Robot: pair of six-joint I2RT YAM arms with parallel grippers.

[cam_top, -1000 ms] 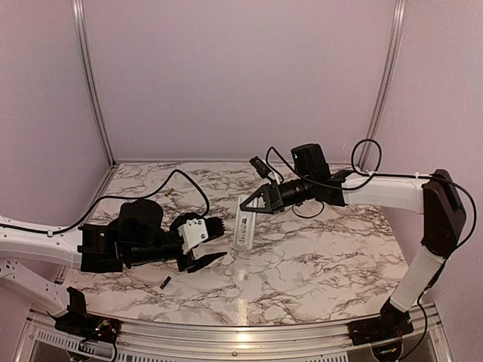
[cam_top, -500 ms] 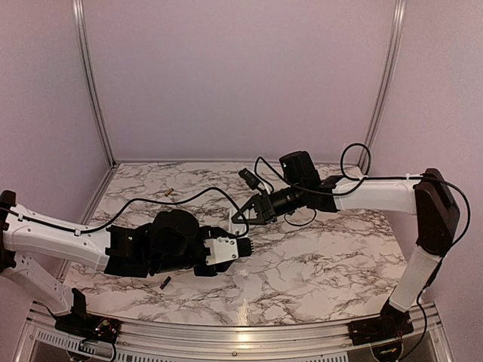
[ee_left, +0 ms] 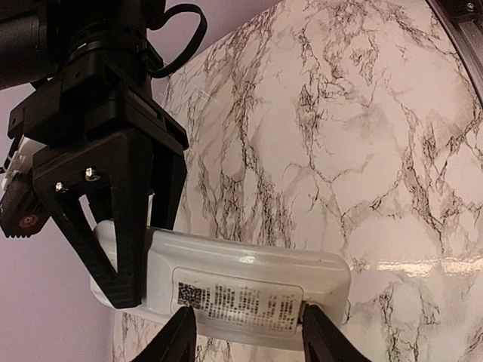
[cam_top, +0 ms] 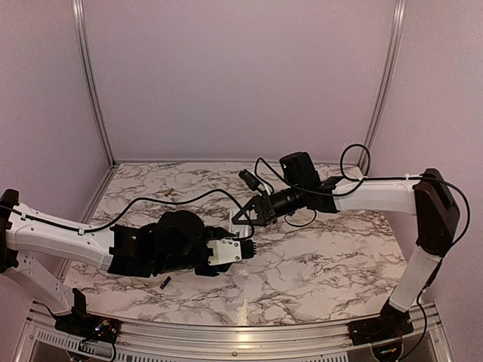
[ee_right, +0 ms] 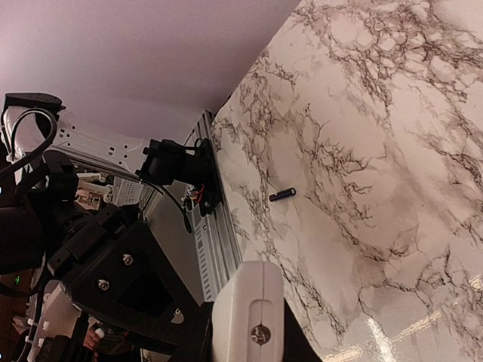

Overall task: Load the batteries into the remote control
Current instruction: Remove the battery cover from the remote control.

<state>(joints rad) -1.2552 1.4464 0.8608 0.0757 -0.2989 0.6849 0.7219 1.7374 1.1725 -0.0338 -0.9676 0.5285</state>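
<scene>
- right gripper pinched onto one end of the remote control, holding it off the marble table; label side faces the left wrist cam, likely presented for handover or a two-arm hold
- left gripper fingers spread moderately, tips at the remote's lower edge; contact can't be told, no firm grip visible
- battery slot not visible in any view
- blackish battery lies loose on the table near the front edge, well apart from both grippers
- golden-tan battery sits far back left, also untouched
- judgement: no battery loaded yet, remote needs steadying first
</scene>
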